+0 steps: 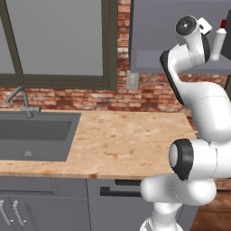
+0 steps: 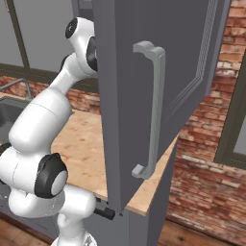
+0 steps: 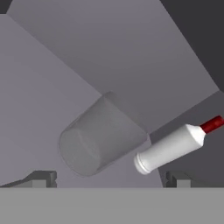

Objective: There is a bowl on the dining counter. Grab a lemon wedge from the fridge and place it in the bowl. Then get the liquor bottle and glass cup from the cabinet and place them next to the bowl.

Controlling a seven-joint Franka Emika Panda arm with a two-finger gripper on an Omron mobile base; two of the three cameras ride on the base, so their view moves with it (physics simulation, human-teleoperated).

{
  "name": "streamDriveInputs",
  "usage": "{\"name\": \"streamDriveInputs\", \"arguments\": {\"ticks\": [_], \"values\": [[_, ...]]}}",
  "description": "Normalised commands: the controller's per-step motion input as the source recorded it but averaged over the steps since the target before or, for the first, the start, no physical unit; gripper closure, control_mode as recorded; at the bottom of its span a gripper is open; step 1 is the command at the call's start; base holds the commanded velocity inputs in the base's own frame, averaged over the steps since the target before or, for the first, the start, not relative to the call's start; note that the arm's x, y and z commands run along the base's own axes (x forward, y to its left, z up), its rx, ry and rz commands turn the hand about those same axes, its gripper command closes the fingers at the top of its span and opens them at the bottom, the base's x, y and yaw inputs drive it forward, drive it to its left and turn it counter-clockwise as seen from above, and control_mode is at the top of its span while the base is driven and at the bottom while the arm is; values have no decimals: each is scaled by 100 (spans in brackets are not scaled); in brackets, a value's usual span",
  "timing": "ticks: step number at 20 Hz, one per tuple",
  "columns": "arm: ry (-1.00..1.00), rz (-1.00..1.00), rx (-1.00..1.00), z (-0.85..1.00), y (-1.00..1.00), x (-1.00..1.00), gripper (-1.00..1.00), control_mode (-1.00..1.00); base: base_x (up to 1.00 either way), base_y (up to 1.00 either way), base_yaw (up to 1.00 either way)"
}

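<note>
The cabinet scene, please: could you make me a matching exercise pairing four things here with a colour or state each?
Things:
1. bottle
2. cup
3. cabinet door
4. end effector

Descriptions:
A. translucent grey
B. swung open
C. white, red cap
D. open, holding nothing

Pairs: 1-C, 2-A, 3-B, 4-D

liquor bottle (image 3: 170, 150): white — red cap
glass cup (image 3: 98, 136): translucent grey
cabinet door (image 2: 144, 86): dark grey, paler grey handle
worktop (image 1: 122, 140): mottled light wood
wall (image 1: 149, 90): red brick
</note>
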Motion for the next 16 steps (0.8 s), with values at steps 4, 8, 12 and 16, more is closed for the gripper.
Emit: {"name": "streamDriveInputs", "arguments": {"ticks": [4,8,12,16], "values": [[0,1,0,0,-14,21,-100,-100,0,0,0],[0,1,0,0,-9,24,-100,-100,0,0,0],[0,2,0,0,-8,30,-100,-100,0,0,0],[1,3,0,-1,-1,26,-100,-100,0,0,0]]}}
